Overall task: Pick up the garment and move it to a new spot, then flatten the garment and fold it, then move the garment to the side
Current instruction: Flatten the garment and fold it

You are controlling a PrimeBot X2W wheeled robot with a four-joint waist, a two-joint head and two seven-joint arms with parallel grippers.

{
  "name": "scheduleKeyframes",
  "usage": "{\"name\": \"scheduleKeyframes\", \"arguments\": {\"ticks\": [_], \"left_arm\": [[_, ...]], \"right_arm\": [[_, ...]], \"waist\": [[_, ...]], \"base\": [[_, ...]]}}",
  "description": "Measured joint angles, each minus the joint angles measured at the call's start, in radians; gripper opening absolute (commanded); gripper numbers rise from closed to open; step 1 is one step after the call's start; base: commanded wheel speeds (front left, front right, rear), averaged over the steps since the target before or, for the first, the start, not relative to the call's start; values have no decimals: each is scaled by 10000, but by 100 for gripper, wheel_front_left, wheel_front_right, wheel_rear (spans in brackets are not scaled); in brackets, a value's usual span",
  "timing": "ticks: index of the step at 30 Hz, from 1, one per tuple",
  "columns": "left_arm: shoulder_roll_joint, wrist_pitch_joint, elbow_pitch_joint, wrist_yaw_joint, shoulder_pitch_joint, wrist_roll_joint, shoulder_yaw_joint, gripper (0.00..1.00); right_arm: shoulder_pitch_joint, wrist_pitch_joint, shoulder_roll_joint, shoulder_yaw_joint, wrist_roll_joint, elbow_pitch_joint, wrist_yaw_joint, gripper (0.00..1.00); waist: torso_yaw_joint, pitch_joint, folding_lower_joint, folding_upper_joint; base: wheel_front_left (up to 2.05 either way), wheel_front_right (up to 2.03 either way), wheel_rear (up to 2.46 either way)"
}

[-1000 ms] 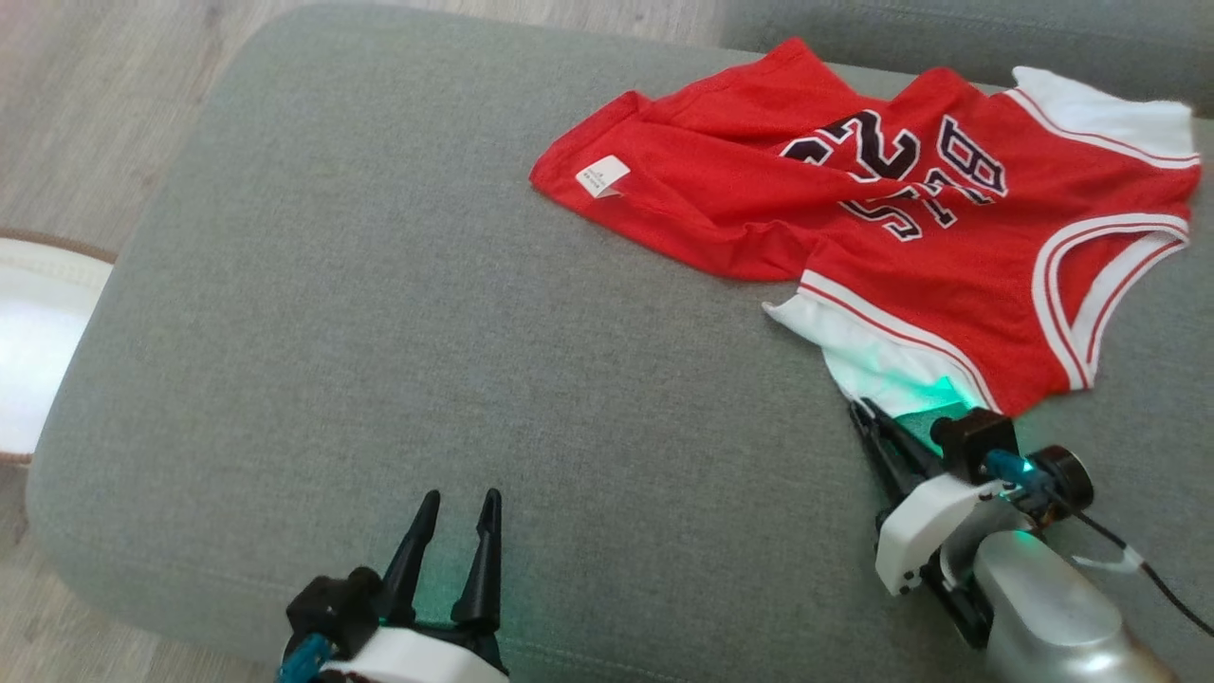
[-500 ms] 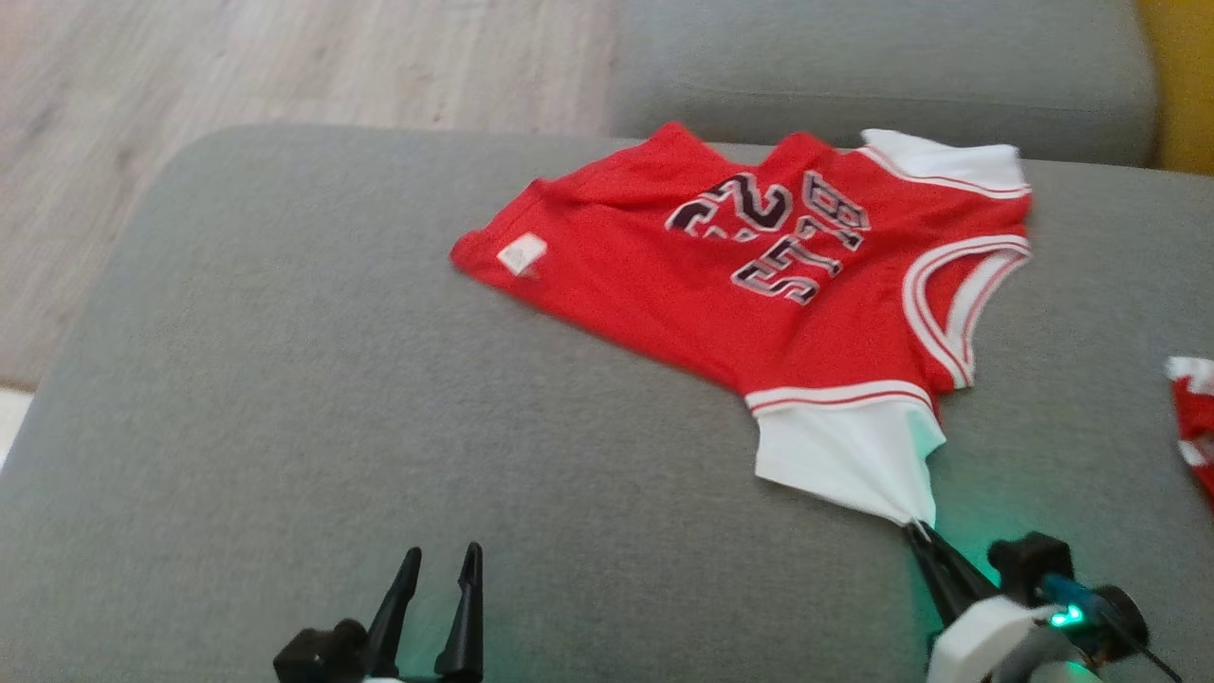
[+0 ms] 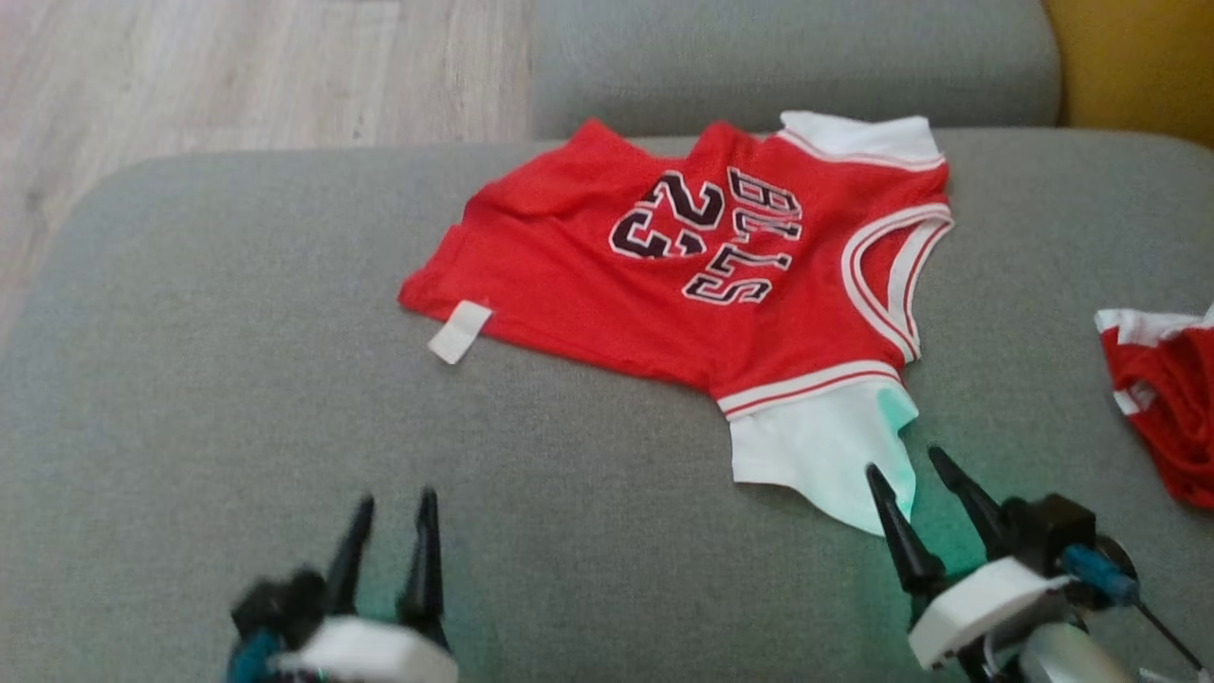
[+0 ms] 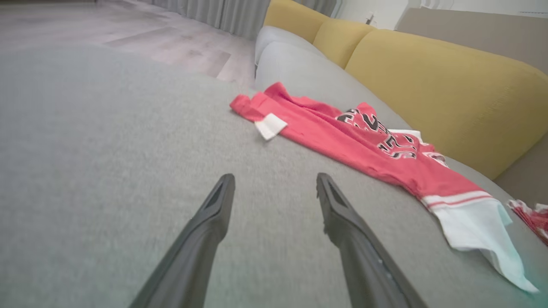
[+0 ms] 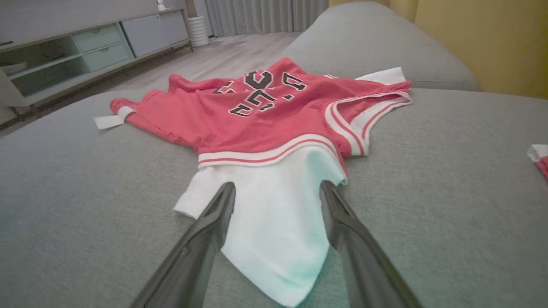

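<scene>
Flattening step: right gripper point(image 3: 918, 470) spread over the red mesh jersey's point(image 3: 683, 275) white sleeve point(image 5: 274, 214) near the grey sofa cushion's point(image 3: 285, 379) front edge; next smooth its wrinkles.

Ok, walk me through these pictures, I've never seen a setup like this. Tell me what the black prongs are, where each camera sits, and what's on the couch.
The black prongs are a robot's two grippers. One picture looks down from its head: left gripper and right gripper, both open, holding nothing. The other two come from cameras on each wrist, looking along that arm's own fingers. On the grey couch cushion lies a red jersey with white sleeves. The right gripper's fingers straddle the near white sleeve without gripping it. A second red garment lies further right.
</scene>
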Motion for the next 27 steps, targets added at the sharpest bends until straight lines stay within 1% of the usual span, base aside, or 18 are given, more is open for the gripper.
{"name": "scheduleKeyframes", "arguments": {"ticks": [2,5,9,12,14,19,22,27], "left_arm": [[0,0,63,-2,-321,84,144,100],[13,0,407,0,-1613,433,499,100],[98,-29,1179,-2,-3443,788,784,100],[245,-29,1858,-2,-4388,878,911,100],[359,-29,2337,-67,-4882,930,1101,100],[640,-31,3379,-75,-5705,995,1461,100],[805,-31,3718,-75,-6112,1118,1760,100],[1041,-42,4405,-77,-6806,1381,1871,100]], "right_arm": [[-28,0,4,44,-2,-221,0,100],[-282,0,119,33,-13,-625,0,100],[-941,-2,311,31,-263,-909,0,100],[-1325,0,430,56,-322,-1074,0,100],[-1460,-2,535,31,-389,-1231,0,100],[-1559,-2,698,35,-453,-1471,0,100],[-1711,-2,853,67,-500,-1523,0,100],[-1851,-2,865,52,-585,-1553,0,100]], "waist": [[-38,134,0,0],[-153,610,3,0],[-350,1326,4,0],[-549,1822,4,0],[-714,2116,5,0],[-1218,2672,3,0],[-1472,2992,3,0],[-1756,3410,4,-1]], "base": [[0,0,0],[0,0,0],[0,0,0],[0,0,0],[0,0,0],[0,0,0],[0,0,0],[0,0,0]]}}
